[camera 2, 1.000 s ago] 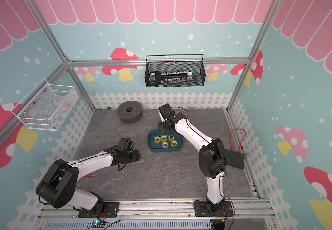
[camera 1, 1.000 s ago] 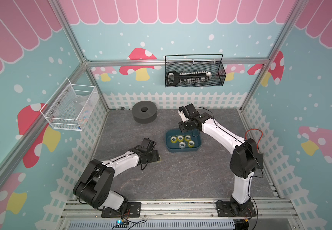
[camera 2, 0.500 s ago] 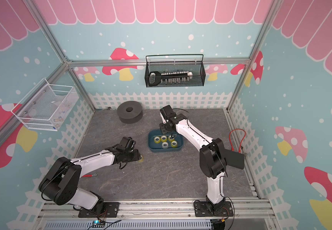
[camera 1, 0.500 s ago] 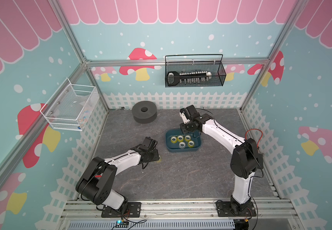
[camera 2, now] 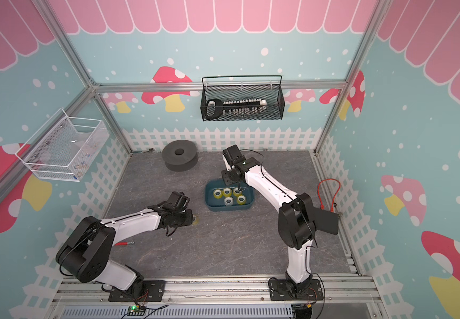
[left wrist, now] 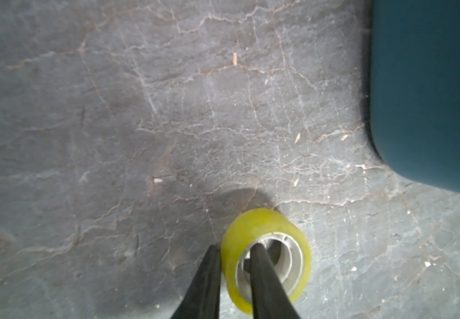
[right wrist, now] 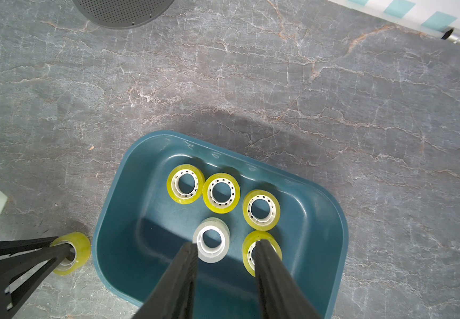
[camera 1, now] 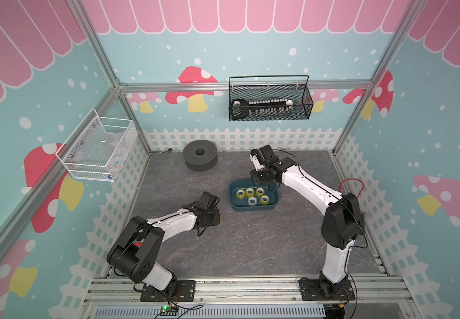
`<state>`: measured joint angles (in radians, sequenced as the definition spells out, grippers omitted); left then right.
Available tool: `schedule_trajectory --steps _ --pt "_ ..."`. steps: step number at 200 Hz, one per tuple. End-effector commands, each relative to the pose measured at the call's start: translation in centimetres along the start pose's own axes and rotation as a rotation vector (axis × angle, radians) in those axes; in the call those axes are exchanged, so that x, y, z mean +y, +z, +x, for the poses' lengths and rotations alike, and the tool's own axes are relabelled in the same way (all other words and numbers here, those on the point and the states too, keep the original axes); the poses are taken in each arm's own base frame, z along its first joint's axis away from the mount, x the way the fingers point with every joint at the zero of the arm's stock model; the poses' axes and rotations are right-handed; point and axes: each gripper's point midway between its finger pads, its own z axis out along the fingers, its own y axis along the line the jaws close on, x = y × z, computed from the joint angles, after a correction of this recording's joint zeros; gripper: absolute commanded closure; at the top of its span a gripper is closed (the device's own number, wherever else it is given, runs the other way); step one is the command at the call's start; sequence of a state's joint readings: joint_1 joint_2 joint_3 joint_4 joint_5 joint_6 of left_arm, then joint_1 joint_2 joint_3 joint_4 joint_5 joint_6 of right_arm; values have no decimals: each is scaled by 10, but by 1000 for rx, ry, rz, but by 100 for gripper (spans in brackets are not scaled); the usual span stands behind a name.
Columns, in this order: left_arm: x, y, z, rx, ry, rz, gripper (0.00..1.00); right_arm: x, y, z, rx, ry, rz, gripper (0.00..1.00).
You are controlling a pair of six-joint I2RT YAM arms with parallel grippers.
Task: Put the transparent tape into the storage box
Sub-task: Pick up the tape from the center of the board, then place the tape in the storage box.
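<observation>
A yellowish roll of transparent tape (left wrist: 264,221) stands on the grey floor just beside the teal storage box (right wrist: 339,221); the right wrist view shows it too (right wrist: 81,245). My left gripper (left wrist: 234,248) is shut on its wall, one finger inside the core and one on the outside. In both top views the left arm hides most of the roll; only a yellow sliver (camera 2: 195,220) peeks out. The storage box (camera 1: 253,208) holds several rolls lying flat. My right gripper (right wrist: 226,244) hangs open above the box with nothing between its fingers.
A dark grey foam spool (camera 1: 200,158) sits at the back of the floor. A black wire basket (camera 1: 269,106) hangs on the back wall and a white mesh basket (camera 1: 96,149) on the left wall. A red cable (camera 1: 351,185) lies at the right fence, a small red tool (camera 2: 124,244) under the left arm.
My left gripper's jaws have closed in on the roll's wall. The right arm has stayed almost still above the box.
</observation>
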<state>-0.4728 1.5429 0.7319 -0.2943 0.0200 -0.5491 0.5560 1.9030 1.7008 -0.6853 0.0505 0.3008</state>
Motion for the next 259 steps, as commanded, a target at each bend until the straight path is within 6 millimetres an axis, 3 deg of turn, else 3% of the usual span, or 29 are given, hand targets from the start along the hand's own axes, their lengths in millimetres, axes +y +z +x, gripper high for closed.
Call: schedule_trajectory --steps 1,21,40,99,125,199,215,259 --pt "1 4 0 11 11 -14 80 -1 -12 -3 -24 17 -4 60" --pt "1 5 4 23 13 -13 83 -1 -11 -1 -20 18 -3 60" --pt "1 5 6 25 18 -12 100 -2 -10 -1 -21 19 -2 60" --pt "-9 -16 -22 -61 37 -7 100 -2 -13 -5 -35 19 1 60" --pt "-17 -34 -45 -125 61 -8 100 -3 -15 -8 -42 17 2 60" --pt "-51 -120 -137 -384 147 59 100 -12 -18 -14 -62 37 15 57" --pt "-64 -124 -146 -386 187 95 100 -16 -17 -14 -63 49 21 56" --pt "-92 -106 -150 -333 309 159 100 -31 -20 -17 -74 92 36 50"
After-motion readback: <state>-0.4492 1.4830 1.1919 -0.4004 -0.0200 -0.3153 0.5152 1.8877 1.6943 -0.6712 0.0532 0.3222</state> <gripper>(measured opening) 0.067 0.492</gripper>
